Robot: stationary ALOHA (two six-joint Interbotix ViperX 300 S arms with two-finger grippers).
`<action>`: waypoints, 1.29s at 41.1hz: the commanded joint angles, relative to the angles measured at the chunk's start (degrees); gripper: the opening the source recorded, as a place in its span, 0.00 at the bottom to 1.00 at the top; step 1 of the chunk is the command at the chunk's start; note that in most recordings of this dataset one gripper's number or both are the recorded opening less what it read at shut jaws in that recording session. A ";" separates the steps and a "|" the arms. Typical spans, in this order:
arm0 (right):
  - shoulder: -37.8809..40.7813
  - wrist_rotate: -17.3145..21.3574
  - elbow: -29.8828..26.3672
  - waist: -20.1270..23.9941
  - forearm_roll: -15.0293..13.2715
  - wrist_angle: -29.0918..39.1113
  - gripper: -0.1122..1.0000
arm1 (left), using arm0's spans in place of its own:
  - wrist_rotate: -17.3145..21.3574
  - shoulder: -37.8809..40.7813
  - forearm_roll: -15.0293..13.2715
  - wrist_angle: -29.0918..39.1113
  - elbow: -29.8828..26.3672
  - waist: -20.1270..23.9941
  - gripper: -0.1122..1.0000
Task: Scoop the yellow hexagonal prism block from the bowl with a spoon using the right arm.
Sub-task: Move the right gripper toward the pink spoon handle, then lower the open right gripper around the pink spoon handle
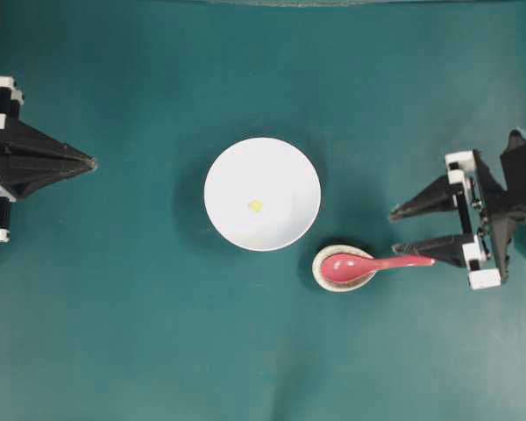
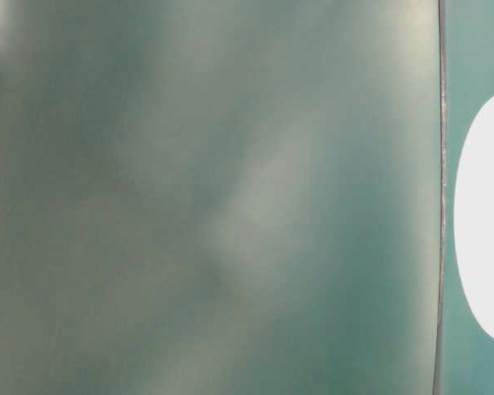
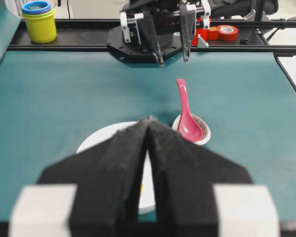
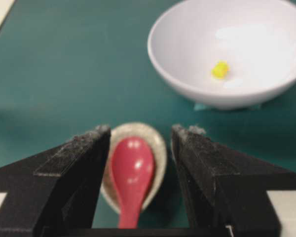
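The pink-red spoon (image 1: 368, 265) lies scoop-down in a speckled spoon rest (image 1: 324, 276) just beside the white bowl (image 1: 228, 167), its handle pointing at the right gripper (image 1: 399, 230), whose jaws stand spread apart above the mat, clear of the handle tip. The yellow hexagonal block (image 1: 256, 206) sits inside the bowl. The left gripper (image 1: 92, 162), well away from the bowl, is clenched with nothing in it.

The right gripper (image 1: 393, 231) stands wide, its fingers clear of the spoon (image 1: 373, 264) handle; ahead, bare mat, then the bowl (image 1: 223, 167) beside the spoon rest (image 1: 319, 276).
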 commanded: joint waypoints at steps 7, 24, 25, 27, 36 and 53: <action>9.05 0.00 1.14 4.13 4.75 -13.62 0.61 | 0.09 0.79 0.18 -0.53 -1.49 -0.09 0.14; 23.91 0.00 1.67 11.78 12.30 -27.16 0.61 | 0.00 0.70 0.18 -0.79 -1.58 -0.09 0.14; 24.35 0.00 1.67 11.95 12.48 -27.51 0.61 | 0.09 0.70 0.18 -0.79 -1.58 -0.09 0.14; 25.58 0.00 1.76 12.30 13.18 -28.39 0.61 | 0.09 0.70 0.18 -0.79 -1.58 -0.09 0.14; 29.62 0.00 2.02 12.92 13.97 -29.18 0.61 | 0.00 0.70 0.18 -0.97 -1.58 -0.09 0.14; 31.46 -0.70 1.85 14.68 13.62 -29.00 0.61 | 0.00 0.70 0.18 -0.97 -1.58 -0.09 0.14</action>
